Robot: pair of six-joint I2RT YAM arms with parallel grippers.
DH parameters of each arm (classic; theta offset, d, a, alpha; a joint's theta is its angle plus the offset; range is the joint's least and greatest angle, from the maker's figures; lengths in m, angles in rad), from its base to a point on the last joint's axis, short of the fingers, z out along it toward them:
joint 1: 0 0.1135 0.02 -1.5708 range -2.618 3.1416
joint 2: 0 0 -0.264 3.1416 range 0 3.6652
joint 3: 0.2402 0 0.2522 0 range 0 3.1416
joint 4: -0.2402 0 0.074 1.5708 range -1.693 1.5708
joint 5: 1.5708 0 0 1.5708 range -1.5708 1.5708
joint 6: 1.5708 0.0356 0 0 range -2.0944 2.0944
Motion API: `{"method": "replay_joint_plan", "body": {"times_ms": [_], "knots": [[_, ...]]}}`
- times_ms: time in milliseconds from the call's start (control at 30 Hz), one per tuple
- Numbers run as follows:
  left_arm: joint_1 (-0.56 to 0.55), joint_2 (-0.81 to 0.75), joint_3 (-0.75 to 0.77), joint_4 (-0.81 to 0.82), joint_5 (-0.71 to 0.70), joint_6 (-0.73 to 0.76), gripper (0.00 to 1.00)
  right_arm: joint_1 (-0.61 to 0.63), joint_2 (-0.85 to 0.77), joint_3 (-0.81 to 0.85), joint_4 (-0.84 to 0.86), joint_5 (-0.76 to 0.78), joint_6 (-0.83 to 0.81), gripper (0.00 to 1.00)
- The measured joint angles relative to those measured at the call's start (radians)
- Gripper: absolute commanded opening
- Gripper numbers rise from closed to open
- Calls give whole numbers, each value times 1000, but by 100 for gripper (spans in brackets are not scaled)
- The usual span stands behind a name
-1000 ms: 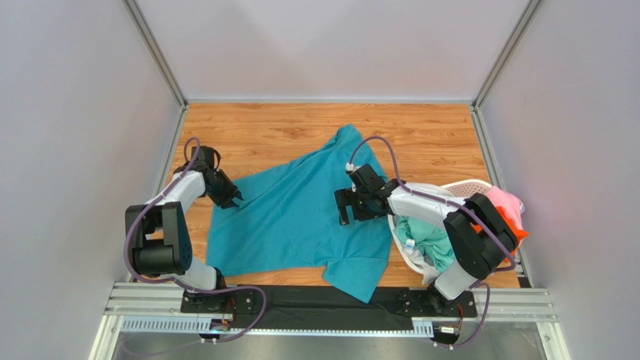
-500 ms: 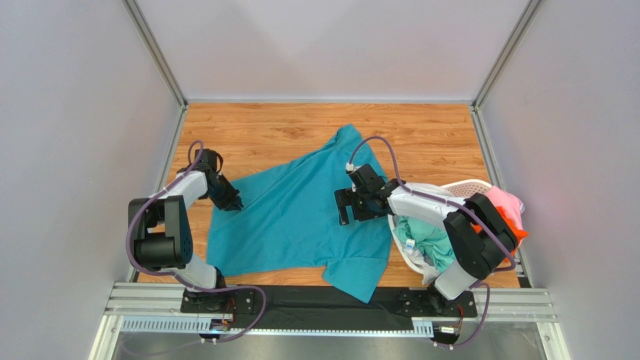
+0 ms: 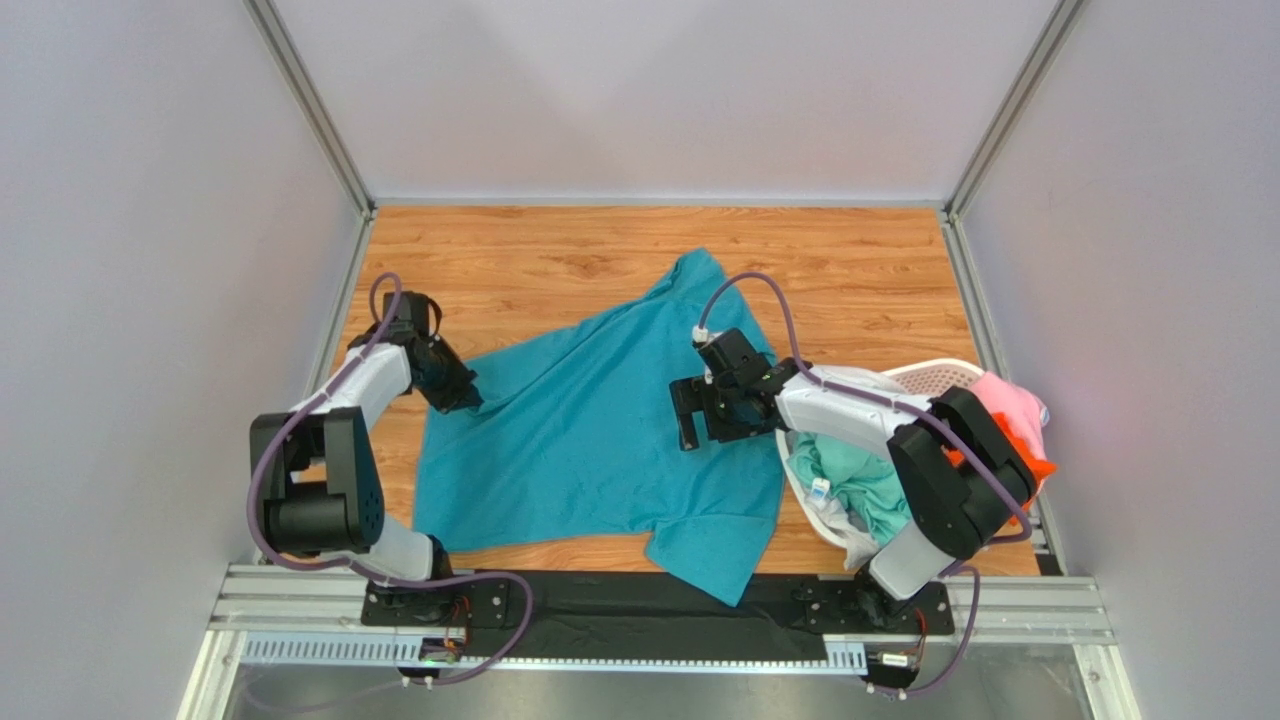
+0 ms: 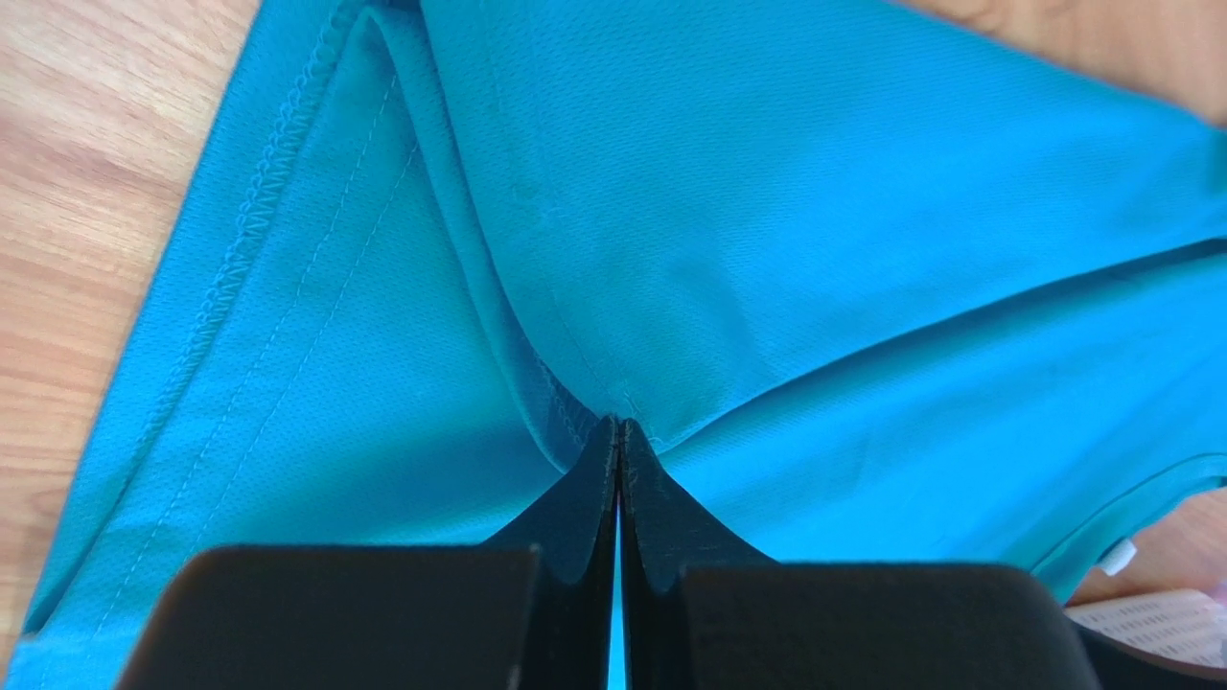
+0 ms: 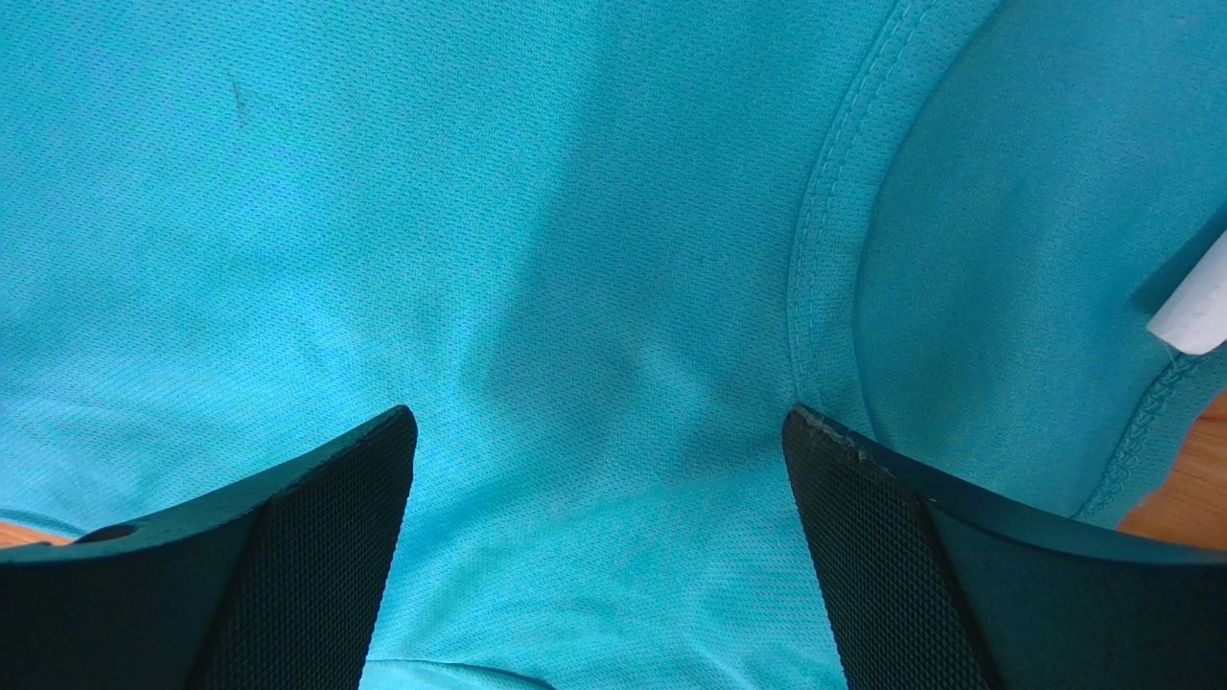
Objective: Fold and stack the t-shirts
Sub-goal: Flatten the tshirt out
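Teal t-shirt point(image 3: 601, 435) is lying spread out on the wooden table point(image 3: 601, 248), skewed on a diagonal. One sleeve is pointing toward the far side and the other is reaching the near edge by the arm bases. Cloth is mostly flat, with a few soft ridges running across it.

Left gripper point(image 3: 463, 402) is sitting at the shirt's left edge. In the left wrist view its fingers point(image 4: 583, 489) are pressing together with no gap worth noting between them, and a ridge of teal cloth is gathering right at their tips — pinching the shirt. The stitched hem point(image 4: 245, 245) is running diagonally just left of the pinch, with bare wood showing beyond it.

Right gripper point(image 3: 688, 420) is positioned over the right half of the shirt, toward the basket side. In the right wrist view its fingers point(image 5: 303, 532) are standing wide apart with flat cloth filling the space between them and nothing held. Whether the tips are touching the cloth, I cannot tell. A collar seam point(image 5: 843, 216) is curving past just inside the right-hand finger, and a white tag point(image 5: 1188, 309) is showing at the frame edge.

White perforated laundry basket point(image 3: 932, 371) is standing at the table's right side, touching the shirt's right edge. Inside it a mint green shirt point(image 3: 842, 465) is bunching up — a pink shirt point(image 3: 1010, 402) and an orange shirt point(image 3: 1037, 458) are hanging over its far-right rim.
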Motion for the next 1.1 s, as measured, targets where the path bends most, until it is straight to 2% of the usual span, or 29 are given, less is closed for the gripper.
{"method": "replay_joint_plan", "body": {"times_ms": [433,800,1100], "knots": [[0,-20,66,17,-40,12,0,0,-3,-3,0,7,0,100],[0,195,285,174,-65,10,0,0,-3,-3,-1,8,-1,100],[6,306,385,282,-193,-23,0,0,-1,-2,0,8,-10,100]]}}
